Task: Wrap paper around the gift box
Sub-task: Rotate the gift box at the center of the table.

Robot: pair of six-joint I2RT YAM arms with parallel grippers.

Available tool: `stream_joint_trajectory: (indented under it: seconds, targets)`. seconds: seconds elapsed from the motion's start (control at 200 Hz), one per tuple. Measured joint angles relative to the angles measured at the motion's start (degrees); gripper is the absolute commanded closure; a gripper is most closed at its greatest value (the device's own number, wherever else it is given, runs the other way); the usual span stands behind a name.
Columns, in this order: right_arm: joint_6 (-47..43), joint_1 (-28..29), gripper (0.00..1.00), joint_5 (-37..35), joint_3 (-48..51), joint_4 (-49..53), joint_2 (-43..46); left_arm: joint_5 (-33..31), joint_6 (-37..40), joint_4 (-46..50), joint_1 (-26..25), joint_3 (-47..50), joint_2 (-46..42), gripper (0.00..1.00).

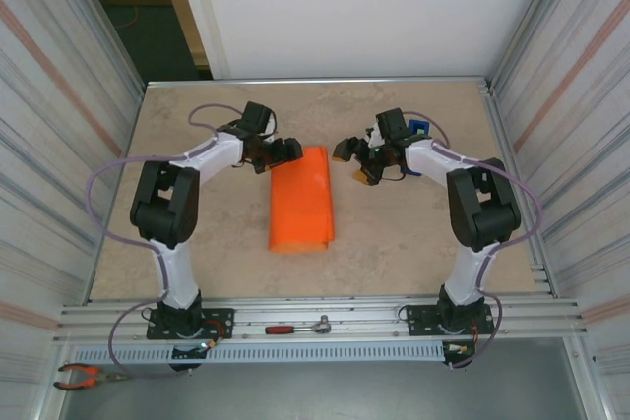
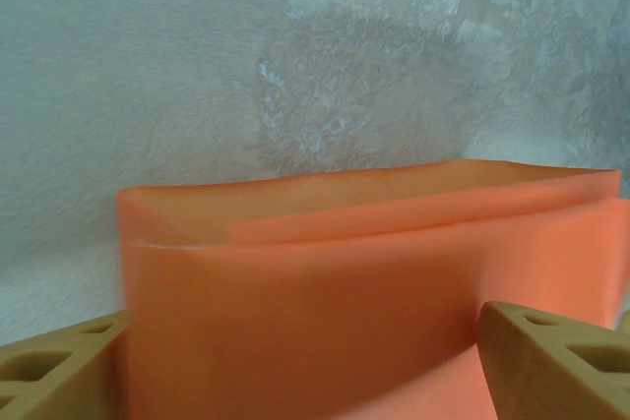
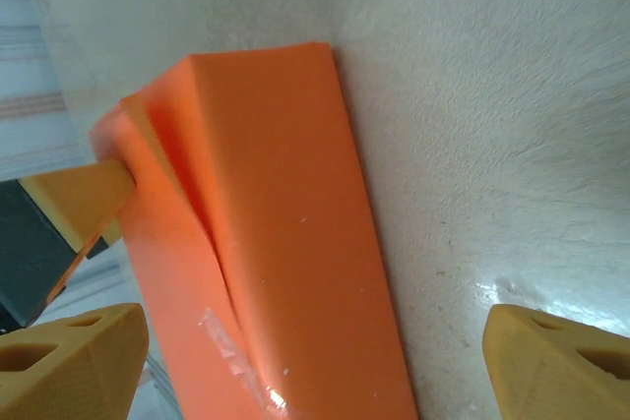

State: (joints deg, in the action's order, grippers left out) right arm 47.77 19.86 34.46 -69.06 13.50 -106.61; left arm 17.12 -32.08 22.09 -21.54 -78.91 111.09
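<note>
Gift box (image 1: pixel 301 201) under folded orange paper (image 3: pixel 285 223), centre of table (image 1: pixel 413 243), btwn both arms. L gripper (image 1: pixel 279 156) jaws apart, straddling paper's far end. R gripper (image 1: pixel 354 164) jaws apart too, just beside paper, holding nothing.

Arms angled inward, left gripper (image 1: pixel 281 154) and right gripper (image 1: pixel 352 164) both spread wide

- paper (image 1: pixel 301 202): thin orange sheet, matt, smooth; soft creases at the folds.
- tape (image 3: pixel 234 341): clear plastic strip on the paper, glossy, wrinkled; 7 o'clock in rt wrist view.
- table (image 1: pixel 394 233): beige mottled surf., fine-grained, mostly matt; glare patch at 4 o'clock in rt wrist view.
- left gripper fingers (image 2: pixel 551 361), right gripper fingers (image 3: pixel 561 356): tan-yellow plastic, matt, moulded recesses.
- walls (image 1: pixel 59 145): striped fabric, matt.
- rail (image 1: pixel 384 314), 6 o'clock in top view: bare metal, satin.
</note>
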Motion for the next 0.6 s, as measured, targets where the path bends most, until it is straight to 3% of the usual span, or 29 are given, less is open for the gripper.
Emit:
stream_joint_trajectory:
  seconds: [0.266,0.426,0.601]
  targets:
    - [2.64,3.65,0.19,0.2,-6.69,-1.05,-5.62,0.83,-2.8,-3.76,-3.56,-1.22,1.09,0.16]
    - [3.26,4.28,0.25,0.11,-10.84,-1.38,-8.74,1.18,-3.76,-5.75,-1.84,-0.55,1.07,0.16]
    - [3.19,4.39,0.2,-0.07,-12.92,-1.25,-10.4,2.49,-3.78,-6.95,0.87,2.45,-1.11,0.15]
